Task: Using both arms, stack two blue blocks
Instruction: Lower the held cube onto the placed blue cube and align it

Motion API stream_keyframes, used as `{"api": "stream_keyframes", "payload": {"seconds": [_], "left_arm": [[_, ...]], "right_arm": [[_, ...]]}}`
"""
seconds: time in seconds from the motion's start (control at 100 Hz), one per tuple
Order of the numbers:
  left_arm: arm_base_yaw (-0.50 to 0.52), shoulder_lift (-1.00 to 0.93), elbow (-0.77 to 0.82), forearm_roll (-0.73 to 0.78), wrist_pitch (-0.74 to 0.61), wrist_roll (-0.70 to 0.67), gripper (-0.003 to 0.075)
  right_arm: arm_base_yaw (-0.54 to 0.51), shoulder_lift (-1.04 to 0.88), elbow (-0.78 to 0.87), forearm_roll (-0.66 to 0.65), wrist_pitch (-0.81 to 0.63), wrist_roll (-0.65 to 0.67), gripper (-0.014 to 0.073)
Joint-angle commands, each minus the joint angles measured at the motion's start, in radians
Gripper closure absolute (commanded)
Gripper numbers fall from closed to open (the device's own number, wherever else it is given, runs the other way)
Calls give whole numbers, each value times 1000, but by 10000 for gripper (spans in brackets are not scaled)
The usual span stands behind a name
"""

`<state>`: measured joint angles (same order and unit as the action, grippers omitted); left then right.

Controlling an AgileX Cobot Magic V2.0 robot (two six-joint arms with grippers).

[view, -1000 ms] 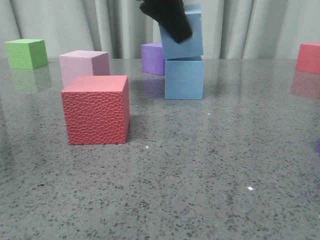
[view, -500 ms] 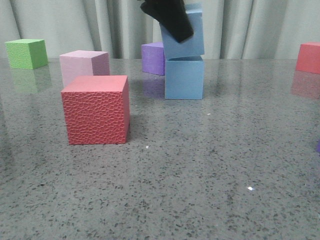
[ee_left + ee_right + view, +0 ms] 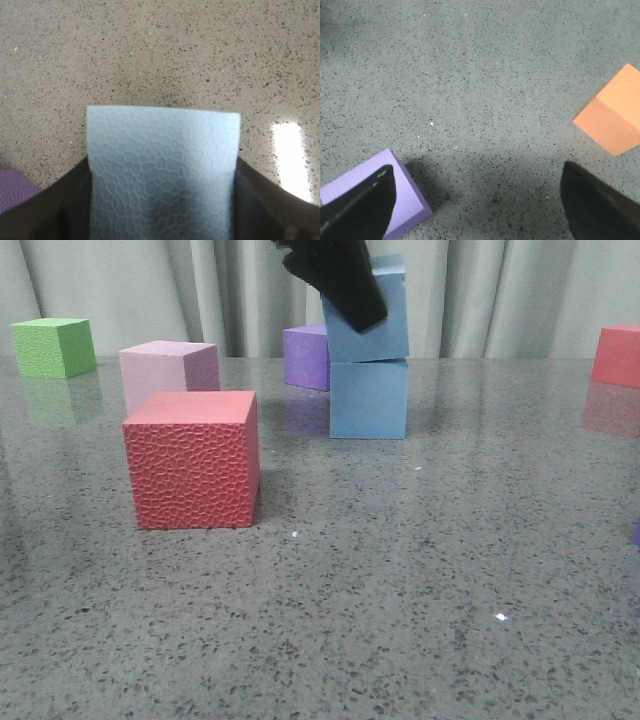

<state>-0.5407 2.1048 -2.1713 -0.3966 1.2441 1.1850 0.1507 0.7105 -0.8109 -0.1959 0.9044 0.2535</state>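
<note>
Slightly tilted, the upper blue block (image 3: 372, 320) sits on the lower blue block (image 3: 368, 398), clenched by the left end effector (image 3: 335, 275). Right end effector (image 3: 475, 200) gapes, released.

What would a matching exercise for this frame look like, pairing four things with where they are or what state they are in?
Things:
1. upper blue block
2. lower blue block
3. green cube
4. right tool

States:
A. open, nothing between its fingers
B. standing on the table, bearing another cube
C. far left, near the curtain
D. clamped in the left tool, resting slightly tilted on its twin

Pairs: 1-D, 2-B, 3-C, 4-A
</note>
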Motion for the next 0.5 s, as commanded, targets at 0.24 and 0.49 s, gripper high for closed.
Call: {"api": "stream_keyframes", "payload": {"seconds": [0.24, 0.49], "left_arm": [[-7, -54, -28, -38, -24, 1, 508], [-7, -54, -28, -33, -24, 1, 454]], "right_arm": [[-6, -4, -25, -24, -61, -7, -61], [-6, -4, -25, -24, -61, -7, -61]]}}
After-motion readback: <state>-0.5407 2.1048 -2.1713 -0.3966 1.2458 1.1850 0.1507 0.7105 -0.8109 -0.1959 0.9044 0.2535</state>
